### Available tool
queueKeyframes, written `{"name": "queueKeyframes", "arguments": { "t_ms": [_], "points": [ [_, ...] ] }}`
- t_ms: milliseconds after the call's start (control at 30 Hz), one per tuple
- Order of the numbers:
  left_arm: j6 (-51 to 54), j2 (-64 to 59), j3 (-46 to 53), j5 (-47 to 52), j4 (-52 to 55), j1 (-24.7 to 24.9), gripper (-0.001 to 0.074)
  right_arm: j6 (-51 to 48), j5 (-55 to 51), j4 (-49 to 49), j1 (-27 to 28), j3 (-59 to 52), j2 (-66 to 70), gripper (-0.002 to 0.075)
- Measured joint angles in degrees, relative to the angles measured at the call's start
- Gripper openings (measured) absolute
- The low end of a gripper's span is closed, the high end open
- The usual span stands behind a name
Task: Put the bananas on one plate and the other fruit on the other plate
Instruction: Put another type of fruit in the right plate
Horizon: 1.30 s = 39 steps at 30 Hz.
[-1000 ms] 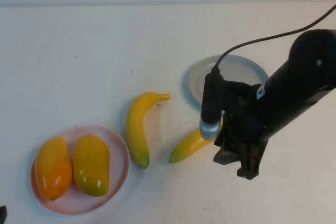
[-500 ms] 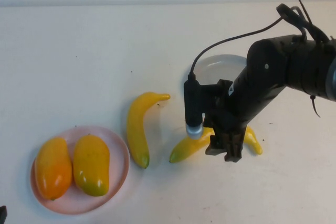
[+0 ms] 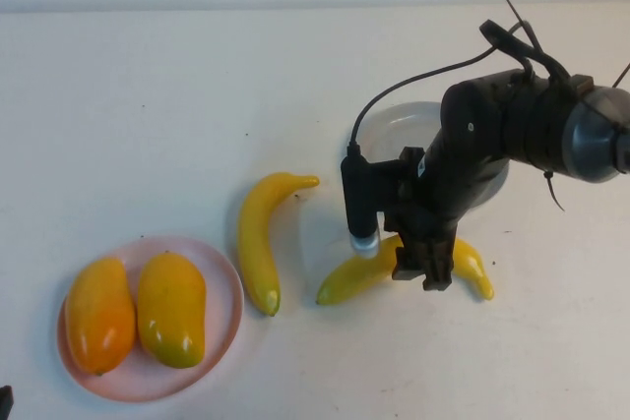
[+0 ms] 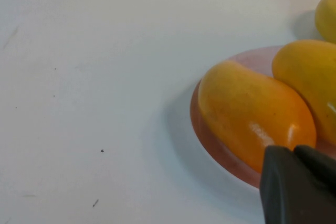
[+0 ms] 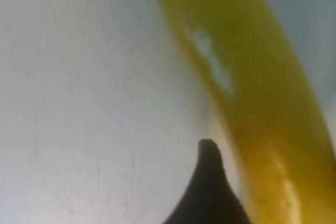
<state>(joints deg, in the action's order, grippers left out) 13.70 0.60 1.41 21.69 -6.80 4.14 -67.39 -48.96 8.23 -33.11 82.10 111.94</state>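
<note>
One banana (image 3: 258,240) lies on the table right of the pink plate (image 3: 226,287). The second banana (image 3: 345,280) lies in front of the grey plate (image 3: 389,130), which the right arm largely hides. My right gripper (image 3: 425,268) is down over the middle of this second banana, open, with the fingers either side of it. In the right wrist view one fingertip (image 5: 208,177) shows close beside the banana (image 5: 252,114). Both mango-like fruits, the orange one (image 3: 98,315) and the yellow one (image 3: 171,308), lie on the pink plate. My left gripper (image 4: 302,182) is shut and empty beside the orange fruit (image 4: 252,111).
The white table (image 3: 148,125) reaches to the back wall. The pink plate's rim (image 4: 210,140) is just ahead of the left gripper. The right arm's cable loops above the grey plate.
The right arm has swung left and lowered. Its gripper has moved from the near right of the second banana to straddle the banana's middle. The fruits and plates have not moved.
</note>
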Motion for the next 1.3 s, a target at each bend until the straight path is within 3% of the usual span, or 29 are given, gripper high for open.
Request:
{"name": "queueKeyframes", "arguments": {
  "t_ms": [267, 467, 533, 667, 867, 967, 1300],
  "points": [
    [0.0, 0.0, 0.0, 0.0, 0.0, 0.0, -0.0004, -1.3, -0.2, -0.3, 0.6, 0.0, 2.6, 0.0448],
    [0.0, 0.0, 0.0, 0.0, 0.0, 0.0, -0.0004, 2.0, -0.2, -0.3, 0.6, 0.0, 1.6, 0.0315],
    [0.0, 0.0, 0.0, 0.0, 0.0, 0.0, -0.0004, 4.2, -0.2, -0.3, 0.6, 0.0, 0.3, 0.0314],
    [0.0, 0.0, 0.0, 0.0, 0.0, 0.0, -0.0004, 12.4, 2.3, 0.4, 0.6, 0.0, -4.0, 0.0314],
    [0.0, 0.0, 0.0, 0.0, 0.0, 0.0, -0.0004, 38.8, 15.6, 1.1, 2.8, 0.1, -7.7, 0.0314],
    [0.0, 0.0, 0.0, 0.0, 0.0, 0.0, -0.0004, 47.3, 20.4, -0.2, 4.6, 0.1, -7.1, 0.0314],
    [0.0, 0.0, 0.0, 0.0, 0.0, 0.0, -0.0004, 52.9, 16.5, -1.7, 11.7, 5.7, 0.6, 0.0314]
  ]
}}
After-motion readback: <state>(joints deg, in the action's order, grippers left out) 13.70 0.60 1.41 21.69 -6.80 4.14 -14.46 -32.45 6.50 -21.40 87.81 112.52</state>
